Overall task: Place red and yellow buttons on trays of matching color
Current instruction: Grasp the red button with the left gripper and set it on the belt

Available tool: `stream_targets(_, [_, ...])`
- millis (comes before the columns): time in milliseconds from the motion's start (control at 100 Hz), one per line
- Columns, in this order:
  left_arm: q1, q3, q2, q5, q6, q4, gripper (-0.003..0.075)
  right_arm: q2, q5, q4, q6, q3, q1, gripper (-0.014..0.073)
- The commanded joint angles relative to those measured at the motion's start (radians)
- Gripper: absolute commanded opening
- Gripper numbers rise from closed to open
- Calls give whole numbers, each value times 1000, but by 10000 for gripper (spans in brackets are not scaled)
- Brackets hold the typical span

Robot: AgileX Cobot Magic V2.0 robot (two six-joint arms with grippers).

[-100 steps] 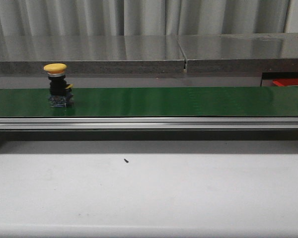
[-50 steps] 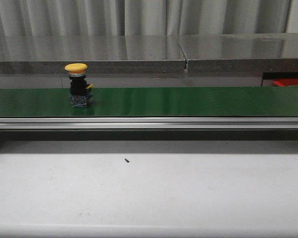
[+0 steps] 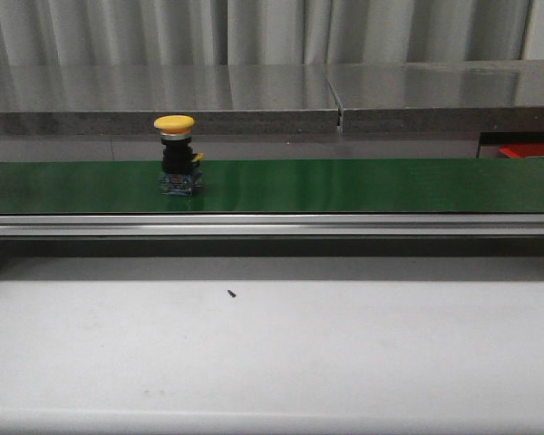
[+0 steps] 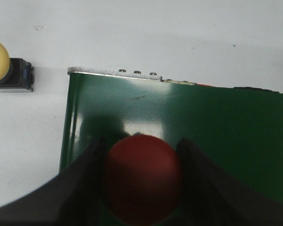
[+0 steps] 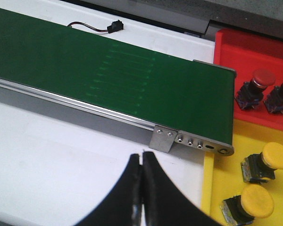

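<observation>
A yellow button [image 3: 178, 155] stands upright on the green belt [image 3: 363, 186], left of centre. My left gripper [image 4: 141, 142] is shut on a red button [image 4: 142, 181] over the belt's end [image 4: 217, 132], a finger against each side of the cap. Another yellow button [image 4: 4, 67] lies on the white table beside that end. My right gripper [image 5: 142, 156] is shut and empty above the table near the belt's other end. The red tray [image 5: 240, 47] holds two red buttons [image 5: 254, 87]; the yellow tray [image 5: 219, 155] holds two yellow buttons [image 5: 269, 162].
The belt's metal rail [image 3: 272, 224] runs across in front of it, with a stone ledge [image 3: 254, 95] behind. A small dark speck [image 3: 229, 293] lies on the white table. A black connector with wires [image 5: 114, 26] lies behind the belt.
The yellow button has travelled to the right along the belt, from the far left toward the centre. Neither arm shows in the front view.
</observation>
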Motion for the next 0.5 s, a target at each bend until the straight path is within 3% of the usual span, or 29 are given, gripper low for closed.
stream_targets(0, [-7,5,-85,-72,-8,-10,-19,-5,-56,11,-5,-26,0,-98])
stream_targets(180, [-7,32,-85,-74,0,-2,-15,-5,-56,11,-5,-26,0,-98])
stream_targets(250, [-7,34,-85,-68,7,-2,20,-5,-56,11,-5,-26,0,-98])
stream_targets(360, [-7,34,-85,-63,16,-2,163,-5,-56,11,-5,-26,0,-98])
stream_targets(490, [-7,34,-85,-81,16,-24,433,-5,-56,11,-5,-26,0,-98])
